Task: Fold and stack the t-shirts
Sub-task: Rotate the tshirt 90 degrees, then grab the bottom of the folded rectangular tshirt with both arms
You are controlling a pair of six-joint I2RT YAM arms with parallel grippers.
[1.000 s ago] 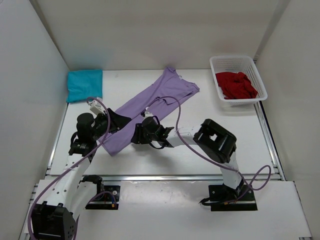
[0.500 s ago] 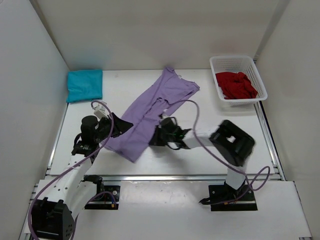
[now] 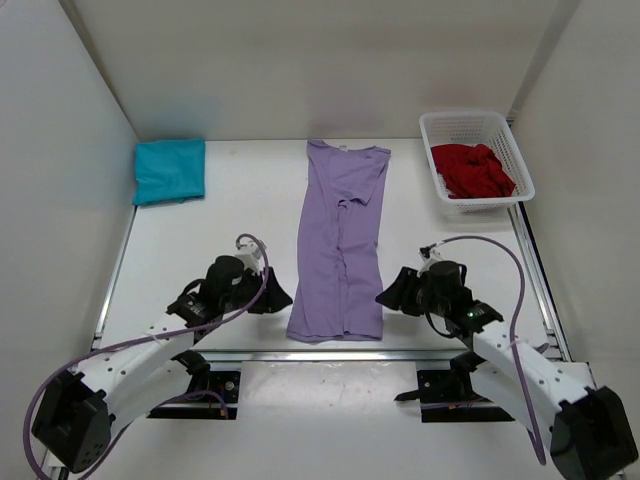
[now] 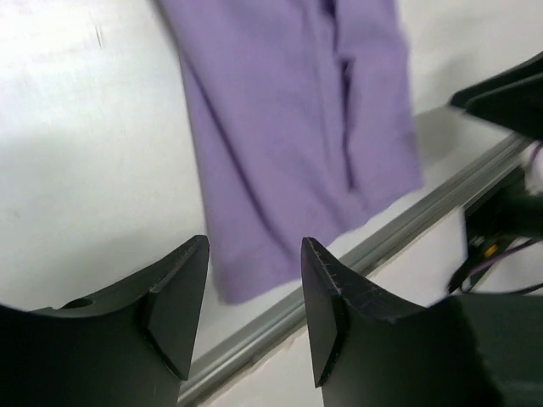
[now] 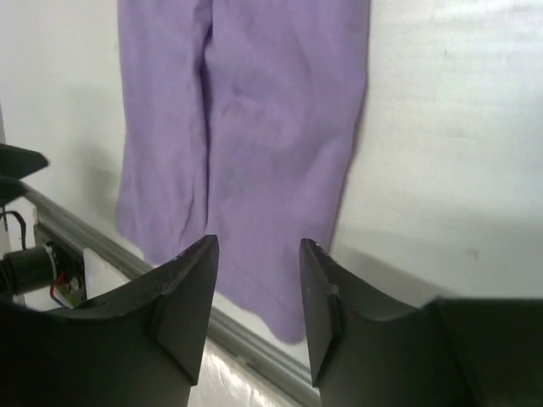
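The pale lavender t-shirt lies in a long narrow strip down the middle of the table, collar end far, hem near the front rail; it also fills the left wrist view and the right wrist view. A folded teal t-shirt rests at the far left. The dark red t-shirt is crumpled in the basket. My left gripper sits open just left of the lavender hem, nothing between its fingers. On the hem's other side, my right gripper is open and empty too.
A white mesh basket stands at the far right corner. A metal rail runs along the table's front edge just below the lavender hem. White walls close in the left, back and right sides.
The lavender shirt went from lying diagonally to a straight strip drawn toward the front edge. Both arms pulled back toward me and apart, and my right gripper let go of the cloth.
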